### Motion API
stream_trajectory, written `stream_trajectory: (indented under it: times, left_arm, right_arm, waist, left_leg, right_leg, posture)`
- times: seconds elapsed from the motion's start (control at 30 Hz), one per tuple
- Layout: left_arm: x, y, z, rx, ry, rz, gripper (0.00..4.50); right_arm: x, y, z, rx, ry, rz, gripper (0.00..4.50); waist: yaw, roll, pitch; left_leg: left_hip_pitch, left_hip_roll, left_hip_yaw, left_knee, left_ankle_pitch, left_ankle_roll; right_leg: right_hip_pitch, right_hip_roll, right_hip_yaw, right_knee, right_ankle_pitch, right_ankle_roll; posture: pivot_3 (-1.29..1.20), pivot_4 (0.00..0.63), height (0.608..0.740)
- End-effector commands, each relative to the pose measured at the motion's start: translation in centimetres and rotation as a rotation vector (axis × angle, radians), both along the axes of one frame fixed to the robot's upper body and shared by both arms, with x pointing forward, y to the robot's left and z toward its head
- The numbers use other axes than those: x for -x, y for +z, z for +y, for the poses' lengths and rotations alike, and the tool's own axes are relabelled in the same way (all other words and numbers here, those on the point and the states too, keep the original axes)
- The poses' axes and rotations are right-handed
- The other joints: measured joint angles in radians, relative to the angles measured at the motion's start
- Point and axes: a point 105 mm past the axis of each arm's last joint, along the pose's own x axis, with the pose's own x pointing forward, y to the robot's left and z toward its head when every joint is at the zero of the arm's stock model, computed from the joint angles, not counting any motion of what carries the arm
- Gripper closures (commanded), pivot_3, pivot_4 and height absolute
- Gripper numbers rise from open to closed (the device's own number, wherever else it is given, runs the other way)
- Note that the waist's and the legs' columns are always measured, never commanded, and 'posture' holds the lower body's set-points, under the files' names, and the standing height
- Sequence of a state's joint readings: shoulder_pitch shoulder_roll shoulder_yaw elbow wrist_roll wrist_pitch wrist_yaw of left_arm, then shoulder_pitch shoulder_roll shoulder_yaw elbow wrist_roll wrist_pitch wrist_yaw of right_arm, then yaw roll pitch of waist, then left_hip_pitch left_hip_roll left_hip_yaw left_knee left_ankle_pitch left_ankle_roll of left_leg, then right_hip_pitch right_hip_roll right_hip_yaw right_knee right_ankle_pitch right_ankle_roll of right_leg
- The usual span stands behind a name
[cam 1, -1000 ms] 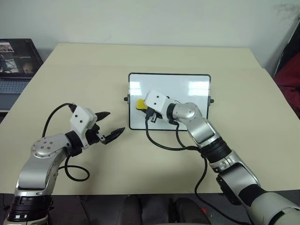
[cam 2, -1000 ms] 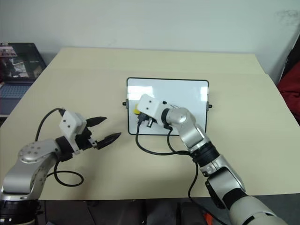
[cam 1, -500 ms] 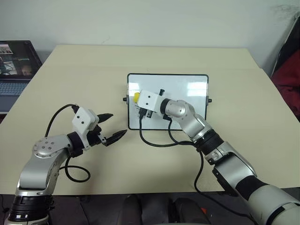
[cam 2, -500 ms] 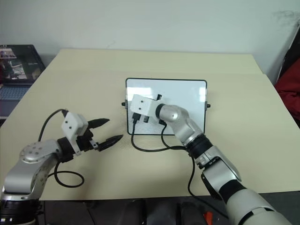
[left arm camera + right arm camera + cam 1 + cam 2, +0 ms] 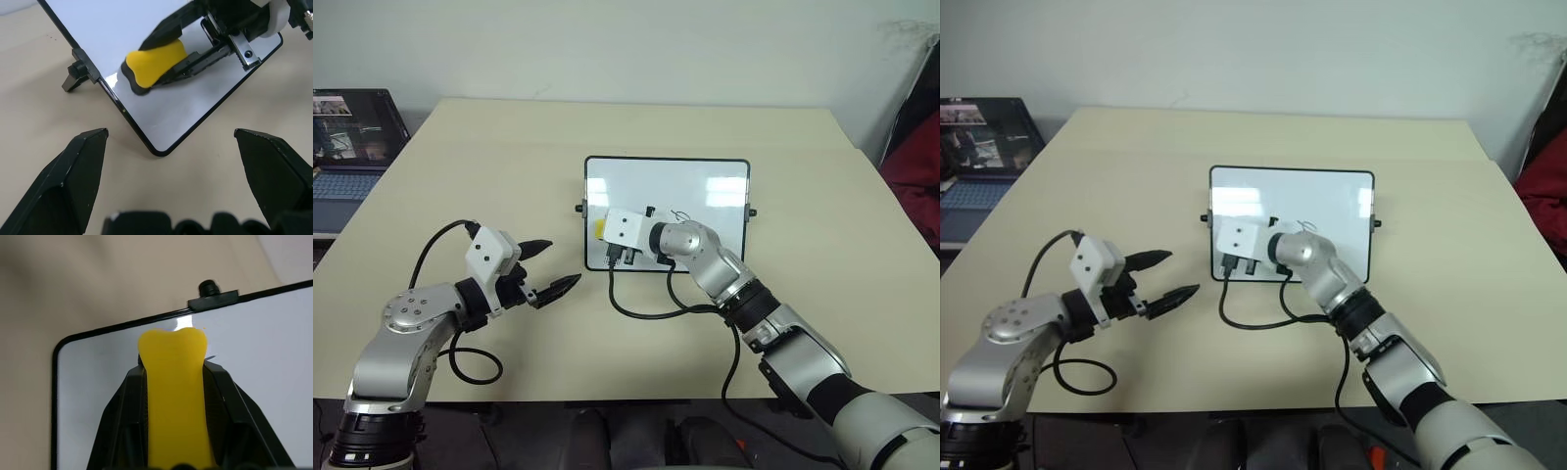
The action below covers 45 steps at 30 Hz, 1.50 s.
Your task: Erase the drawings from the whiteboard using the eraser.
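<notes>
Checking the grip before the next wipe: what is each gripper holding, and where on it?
The right gripper clamps the yellow eraser by its long sides; the left gripper is open, holding nothing.

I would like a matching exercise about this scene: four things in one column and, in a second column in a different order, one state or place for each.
Column one:
1. eraser
2. left gripper
3. whiteboard
4. laptop

Column two:
a. open, above the bare table
b. beside the table, screen lit
c. held in the right gripper, at the board
d. on the table, black frame

Pairs: 1-c, 2-a, 3-d, 4-b
</notes>
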<state>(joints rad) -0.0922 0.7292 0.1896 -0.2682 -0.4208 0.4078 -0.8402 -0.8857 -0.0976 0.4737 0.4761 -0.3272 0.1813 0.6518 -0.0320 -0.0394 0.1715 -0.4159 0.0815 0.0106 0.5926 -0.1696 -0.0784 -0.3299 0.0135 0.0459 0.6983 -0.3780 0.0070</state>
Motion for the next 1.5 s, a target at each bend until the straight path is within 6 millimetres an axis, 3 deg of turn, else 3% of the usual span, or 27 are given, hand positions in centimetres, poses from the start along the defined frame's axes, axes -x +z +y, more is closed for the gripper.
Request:
stream_trajectory:
  times: [0.03, 0.2, 0.3, 0.43, 0.6, 1.0, 1.1, 1.3, 1.4, 1.5]
  left_arm:
    - [0.0, 1.2, -0.5, -0.001, -0.026, -0.044, 0.0]
    - [0.0, 1.2, -0.5, -0.003, -0.027, -0.042, 0.0]
    - [0.0, 1.1, -0.5, -0.003, -0.029, -0.039, 0.0]
    - [-0.1, 1.1, -0.7, -0.001, -0.036, -0.038, 0.0]
    - [-0.2, 1.1, -0.8, -0.001, -0.044, -0.035, 0.0]
    - [0.0, 1.0, -1.1, 0.005, -0.053, -0.027, 0.0]
    - [0.0, 0.9, -1.1, 0.006, -0.057, -0.025, 0.0]
    - [0.1, 0.8, -1.1, 0.007, -0.057, -0.02, 0.0]
    - [0.2, 0.8, -1.1, 0.007, -0.059, -0.017, 0.0]
    - [0.2, 0.8, -1.2, 0.009, -0.061, -0.015, 0.0]
  right_arm:
    - [-0.4, -0.7, -2.3, -0.019, -0.086, 0.122, 3.34]
    - [1.6, 5.4, -0.7, -0.146, -0.007, 0.032, 3.34]
    - [1.3, 7.1, -0.5, -0.136, -0.025, -0.07, 3.34]
    - [-0.6, 5.8, -0.3, -0.017, -0.07, -0.172, 3.34]
    - [-1.4, 3.5, -0.3, 0.118, -0.054, -0.204, 3.34]
    - [-0.8, -0.4, -1.6, 0.241, -0.027, -0.062, 3.35]
    - [-0.4, 0.9, -1.1, 0.178, -0.018, -0.067, 3.35]
    - [0.2, 7.3, -0.2, 0.023, -0.014, -0.162, 3.35]
    - [-0.6, 7.5, -0.2, 0.021, -0.044, -0.193, 3.35]
    - [-0.9, 5.9, 0.1, 0.053, -0.046, -0.176, 3.35]
  waist:
    - [0.001, 0.001, 0.0]
    - [0.002, 0.002, 0.001]
    - [-0.001, 0.002, 0.001]
    - [-0.003, 0.002, 0.001]
    - [-0.005, 0.002, 0.001]
    - [-0.001, 0.002, 0.001]
    - [0.001, 0.002, 0.001]
    - [0.001, 0.002, 0.002]
    - [0.0, 0.002, 0.002]
    - [-0.002, 0.002, 0.002]
  left_leg:
    - [0.0, 0.0, 0.0, 0.0, 0.0, 0.0]
    - [-0.008, 0.0, 0.0, 0.0, 0.0, 0.0]
    - [-0.018, -0.001, 0.0, 0.0, 0.0, 0.0]
    - [-0.018, 0.0, 0.002, -0.002, -0.001, -0.002]
    - [-0.017, -0.001, 0.004, -0.001, -0.001, -0.002]
    - [-0.012, -0.001, 0.001, 0.0, -0.001, -0.001]
    - [-0.012, -0.001, 0.001, 0.0, -0.001, -0.001]
    - [-0.015, -0.001, 0.0, 0.0, -0.001, -0.002]
    - [-0.017, -0.001, 0.001, 0.0, -0.001, -0.002]
    - [-0.017, -0.001, 0.002, -0.001, -0.001, -0.002]
  right_leg:
    - [0.0, 0.0, 0.0, 0.0, 0.0, 0.0]
    - [-0.003, -0.001, 0.0, 0.0, 0.0, 0.0]
    - [-0.012, 0.001, 0.0, 0.0, 0.001, 0.0]
    - [-0.014, 0.002, 0.001, -0.002, 0.0, 0.0]
    - [-0.013, 0.002, 0.002, -0.002, 0.0, 0.0]
    - [-0.007, 0.001, -0.001, 0.001, 0.0, -0.001]
    - [-0.007, 0.001, -0.001, 0.001, 0.0, -0.001]
    - [-0.009, 0.001, -0.001, 0.0, 0.0, -0.001]
    - [-0.011, 0.001, -0.001, 0.0, 0.0, -0.001]
    - [-0.012, 0.002, 0.0, -0.001, 0.0, -0.001]
  posture:
    - [0.0, 0.15, 0.74]
    - [0.0, 0.15, 0.74]
    - [0.0, 0.15, 0.74]
    - [0.0, 0.15, 0.74]
    - [0.0, 0.15, 0.74]
    - [0.0, 0.15, 0.74]
    - [0.0, 0.15, 0.74]
    - [0.0, 0.15, 0.74]
    - [0.0, 0.15, 0.74]
    - [0.0, 0.15, 0.74]
